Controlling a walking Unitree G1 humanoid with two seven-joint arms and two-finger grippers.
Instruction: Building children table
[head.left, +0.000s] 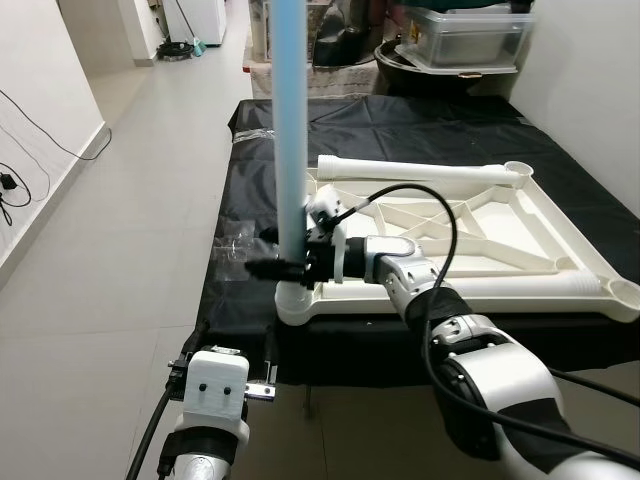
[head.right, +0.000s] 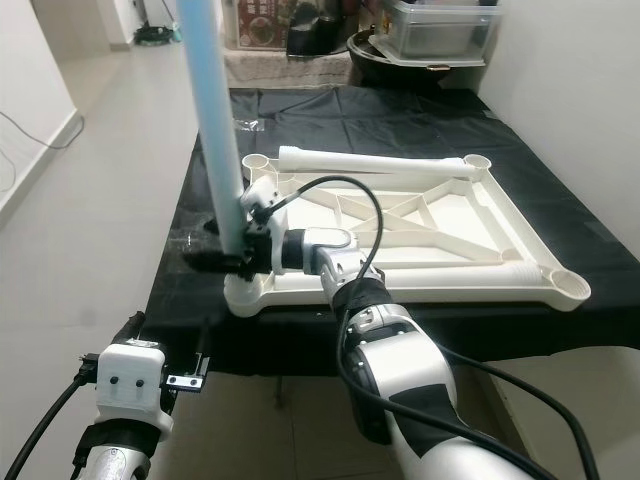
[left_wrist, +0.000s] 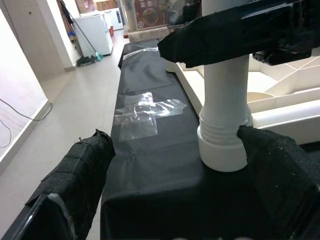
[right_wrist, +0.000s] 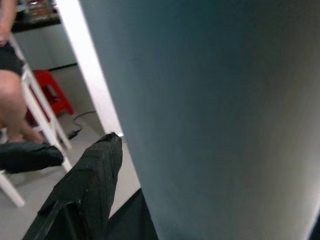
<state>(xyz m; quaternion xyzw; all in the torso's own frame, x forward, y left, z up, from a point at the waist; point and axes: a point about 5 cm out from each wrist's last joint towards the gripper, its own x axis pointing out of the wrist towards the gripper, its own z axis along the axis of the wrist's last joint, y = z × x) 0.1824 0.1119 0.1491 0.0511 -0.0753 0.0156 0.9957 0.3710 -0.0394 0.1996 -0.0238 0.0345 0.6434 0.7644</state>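
The white table top (head.left: 520, 230) lies upside down on a black-covered surface (head.left: 400, 120). A light blue leg (head.left: 290, 130) stands upright in its near-left corner socket (left_wrist: 223, 145). My right gripper (head.left: 285, 265) is open around the blue leg just above the socket; one finger (right_wrist: 85, 185) lies beside the leg. My left gripper (head.left: 232, 345) is low at the front edge, open, its fingers (left_wrist: 85, 165) spread wide short of the socket without holding it. A white leg (head.left: 420, 172) lies along the top's far rim.
Strips of clear tape lie on the black cloth left of the socket. A plastic bin (head.left: 470, 35) and dark bowl stand at the back. Tiled floor (head.left: 120, 220) runs along the left, with a cable by the wall. A seated person's legs (right_wrist: 10, 100) are nearby.
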